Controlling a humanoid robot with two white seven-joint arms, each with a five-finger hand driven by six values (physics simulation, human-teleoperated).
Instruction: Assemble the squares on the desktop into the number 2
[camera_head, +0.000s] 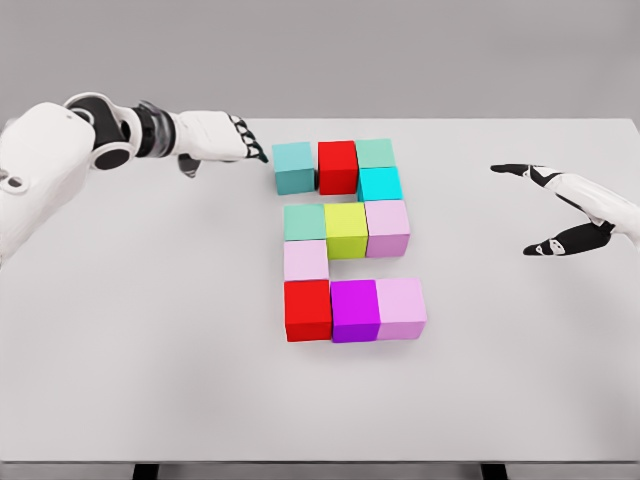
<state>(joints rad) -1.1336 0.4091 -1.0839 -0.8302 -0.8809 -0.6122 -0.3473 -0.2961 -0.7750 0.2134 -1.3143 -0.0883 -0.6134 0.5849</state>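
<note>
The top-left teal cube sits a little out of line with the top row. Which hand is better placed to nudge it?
The left hand. Its fingertips are right beside the teal cube at the figure's top-left corner. The right hand hovers open far to the right, with the other cubes between it and that cube.

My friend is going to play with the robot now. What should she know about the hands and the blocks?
Left hand: open, holds nothing, fingertips just beside the teal block at the top left of the figure.
Right hand: open, empty, over the table on the right, away from the blocks.
Blocks: all eleven sit together mid-table: three on top, cyan block under the right end, three in the middle, a pale pink block on the left, three at the bottom.
Done: the 2 looks complete.
Left: maybe straighten the top row; pull the arms back.
</note>
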